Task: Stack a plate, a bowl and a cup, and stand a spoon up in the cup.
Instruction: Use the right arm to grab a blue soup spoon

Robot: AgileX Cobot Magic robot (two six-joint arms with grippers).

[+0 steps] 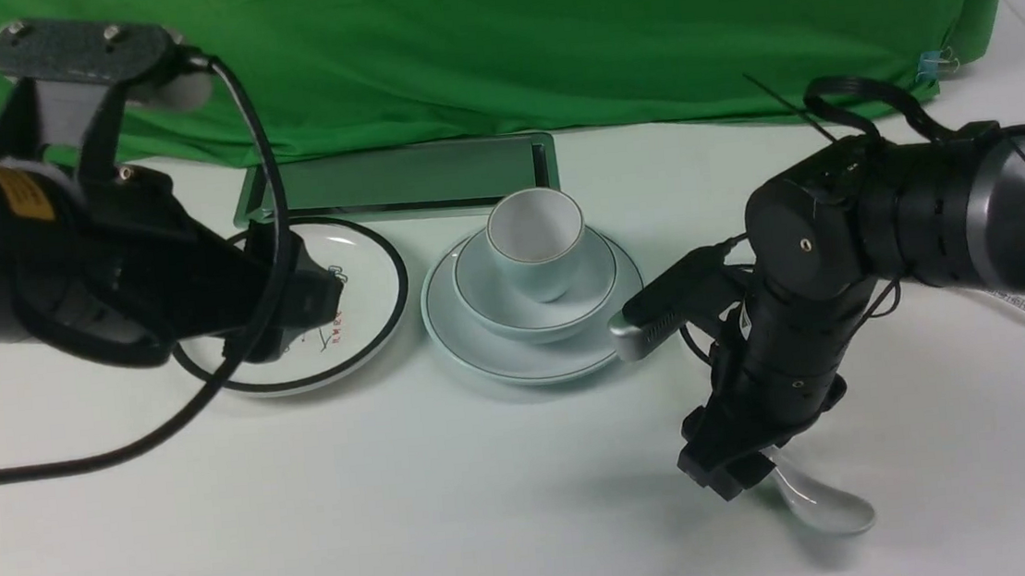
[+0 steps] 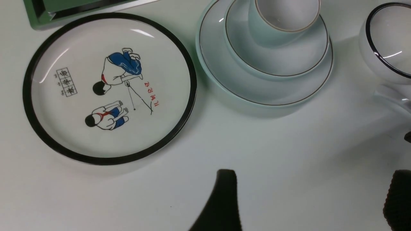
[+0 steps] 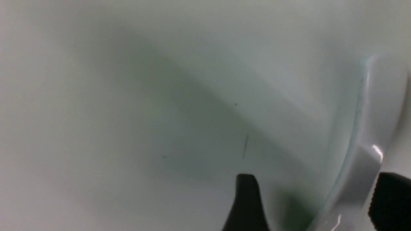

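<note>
The pale blue-green plate (image 1: 480, 342) sits mid-table with the pale bowl (image 1: 486, 300) on it and the small gold-rimmed cup (image 1: 533, 230) standing in the bowl. The stack also shows in the left wrist view: plate (image 2: 224, 80), bowl (image 2: 257, 57), cup (image 2: 282, 19). The plain white spoon (image 1: 823, 502) lies on the table at the front right. My right gripper (image 1: 733, 473) is down at the table, open, with the spoon's handle (image 3: 362, 170) between its fingers, close to one of them. My left gripper (image 2: 313, 199) is open and empty, above the table beside the cartoon plate.
A black-rimmed white plate with cartoon figures (image 1: 368, 338) lies left of the stack, partly under my left arm. A shallow metal tray (image 1: 397, 182) stands at the back before the green cloth. A black-rimmed white vessel (image 2: 388, 48) stands right of the stack.
</note>
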